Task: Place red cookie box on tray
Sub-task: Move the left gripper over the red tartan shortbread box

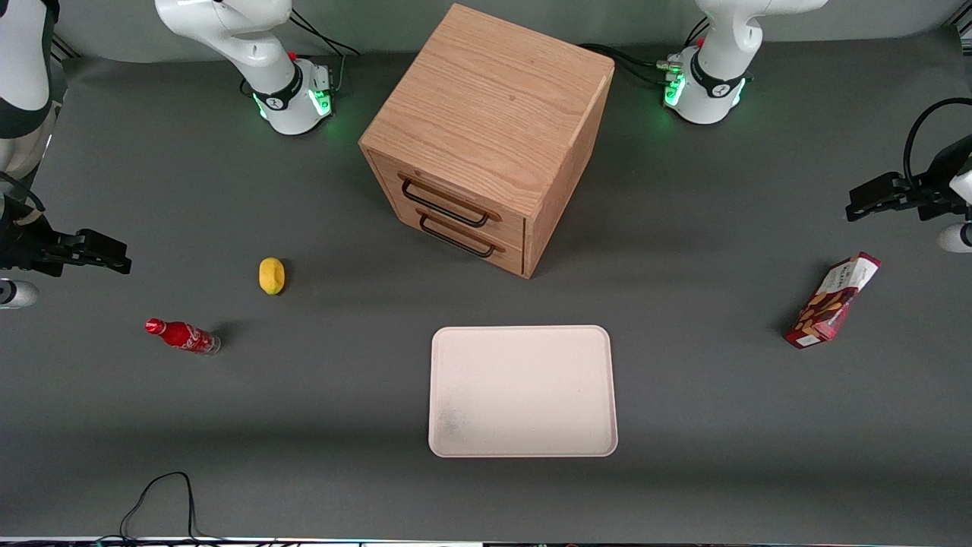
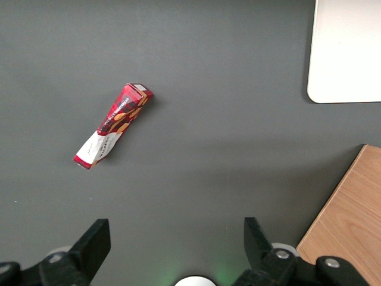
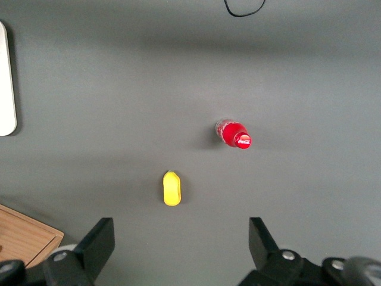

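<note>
Red cookie box (image 1: pixel 833 301): lies flat on the grey table (image 1: pixel 683 425) toward my working arm's end, slanted, touching nothing; white label patch at the end farther from the front camera.
Tray (image 1: pixel 522 334): bare, cream-pink, in front of the wooden drawer cabinet (image 1: pixel 486 129), well apart from the box.
My gripper (image 1: pixel 873 201): raised above the table near the box, a little farther from the front camera than it; holding nothing.
My jaws: spread wide; the wrist view shows both fingers (image 2: pixel 89 244) with bare table between them.
Step in hand: the approach to the box, by my judgement; nothing of the task is done.
How to do it well: turn my wrist so the fingers straddle the box's narrow width, centre over its middle, descend squarely, close firmly without crushing the cardboard.
Risk: an off-centre grasp may let the box swing.
Also present: yellow object (image 1: pixel 272 275) and small red bottle (image 1: pixel 182 336), toward the parked arm's end.
</note>
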